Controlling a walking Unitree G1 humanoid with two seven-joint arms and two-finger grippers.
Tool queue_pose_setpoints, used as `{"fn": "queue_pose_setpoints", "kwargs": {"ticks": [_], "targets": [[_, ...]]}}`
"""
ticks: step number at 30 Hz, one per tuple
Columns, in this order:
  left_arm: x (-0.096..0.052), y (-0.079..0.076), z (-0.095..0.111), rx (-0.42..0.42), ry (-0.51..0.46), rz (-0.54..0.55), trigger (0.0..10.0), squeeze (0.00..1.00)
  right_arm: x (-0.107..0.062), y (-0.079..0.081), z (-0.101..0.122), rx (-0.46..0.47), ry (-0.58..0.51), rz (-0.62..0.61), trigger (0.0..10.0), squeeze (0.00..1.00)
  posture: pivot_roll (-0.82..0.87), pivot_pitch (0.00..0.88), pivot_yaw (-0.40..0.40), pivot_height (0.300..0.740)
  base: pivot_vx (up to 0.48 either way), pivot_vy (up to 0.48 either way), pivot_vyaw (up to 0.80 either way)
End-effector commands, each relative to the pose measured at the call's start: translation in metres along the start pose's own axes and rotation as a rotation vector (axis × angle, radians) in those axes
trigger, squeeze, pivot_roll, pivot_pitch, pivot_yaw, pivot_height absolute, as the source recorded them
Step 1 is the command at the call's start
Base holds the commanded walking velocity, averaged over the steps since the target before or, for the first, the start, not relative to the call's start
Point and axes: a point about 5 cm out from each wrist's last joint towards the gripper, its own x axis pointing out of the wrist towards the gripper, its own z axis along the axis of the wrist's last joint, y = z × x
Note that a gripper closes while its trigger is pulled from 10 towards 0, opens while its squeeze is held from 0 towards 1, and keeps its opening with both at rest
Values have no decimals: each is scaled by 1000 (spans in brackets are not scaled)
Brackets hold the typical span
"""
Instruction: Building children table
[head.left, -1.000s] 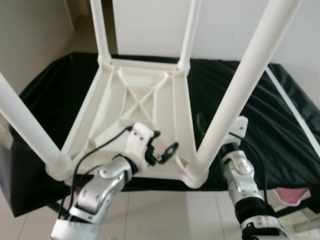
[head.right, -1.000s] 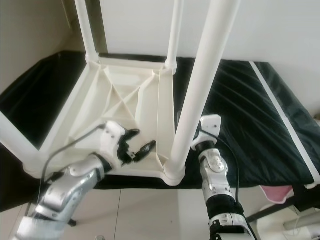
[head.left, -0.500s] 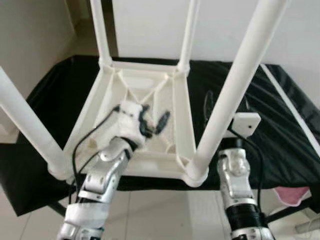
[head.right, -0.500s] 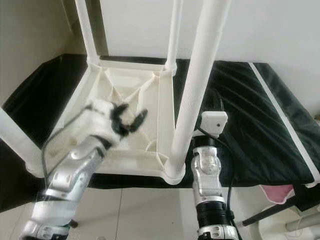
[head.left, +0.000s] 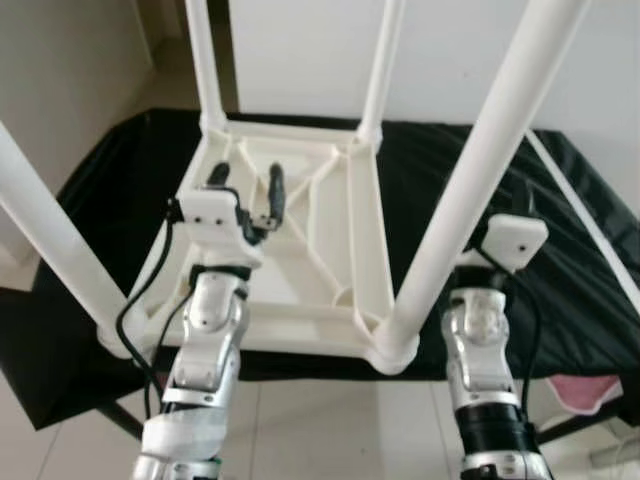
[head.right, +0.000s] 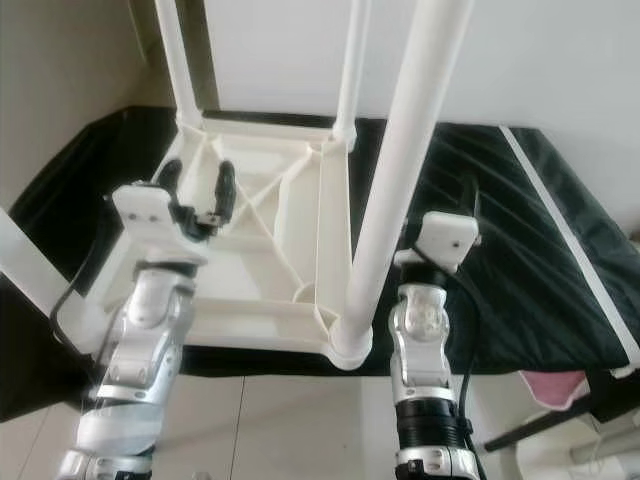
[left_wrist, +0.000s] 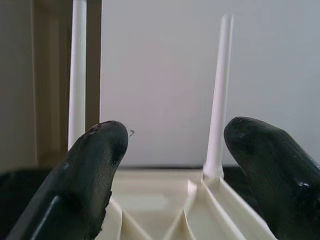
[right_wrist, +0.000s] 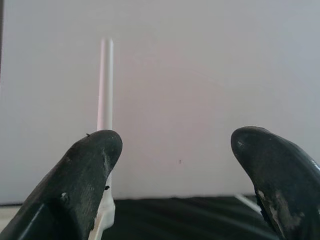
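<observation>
A white plastic children's table (head.left: 300, 255) lies upside down on a black-covered surface, its ribbed underside facing up. Four round legs stand on it: near right (head.left: 480, 170), near left (head.left: 45, 250), far left (head.left: 203, 60), far right (head.left: 383, 60). My left gripper (head.left: 247, 183) is raised over the left part of the underside, open, with nothing between its fingers (left_wrist: 90, 170). My right gripper (right_wrist: 175, 150) is also open and holds nothing. It sits just right of the near right leg, over the black cloth, facing the far wall.
The black cloth (head.left: 560, 250) covers the low surface under the table, with a white strip (head.left: 590, 225) along its right side. A pink item (head.left: 585, 390) lies at the lower right. Tiled floor (head.left: 330, 430) is in front, and a white wall is behind.
My left arm swung up from the table's near rail, so its gripper now points upward over the left of the underside. My right wrist rose clearly beside the near right leg.
</observation>
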Motion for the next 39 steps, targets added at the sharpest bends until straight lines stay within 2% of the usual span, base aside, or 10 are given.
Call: {"fn": "queue_pose_setpoints", "kwargs": {"ticks": [1, 10, 16, 24, 32, 36, 39], "targets": [[5, -5, 14, 35, -92, -1, 10000, 0, 6, 1, 12, -7, -56, -7, 10000, 0, 49, 18, -40, 740, 0, 0, 0], [1, -19, 24, 107, -197, -59, 10000, 0, 6, 4, 25, -34, -125, 13, 10000, 0, 41, 26, -31, 740, 0, 0, 0], [0, -27, 27, 115, -233, -91, 10000, 0, 5, 8, 30, -32, -131, 24, 10000, 0, 35, 29, -29, 740, 0, 0, 0], [1, -25, 26, 129, -238, -88, 10000, 0, 5, 8, 30, -43, -125, 22, 10000, 0, 34, 29, -30, 740, 0, 0, 0], [1, -29, 23, 90, -221, -121, 10000, 0, 5, 10, 29, -40, -114, 46, 10000, 0, 36, 26, -34, 740, 0, 0, 0], [-5, -38, 22, 79, -216, -280, 10000, 0, 5, 10, 25, -80, -107, 202, 10000, 0, 40, 25, -40, 740, 0, 0, 0], [-8, -39, 20, 92, -208, -369, 10000, 0, 5, 4, 21, -115, -105, 257, 10000, 0, 41, 24, -43, 740, 0, 0, 0]]}}
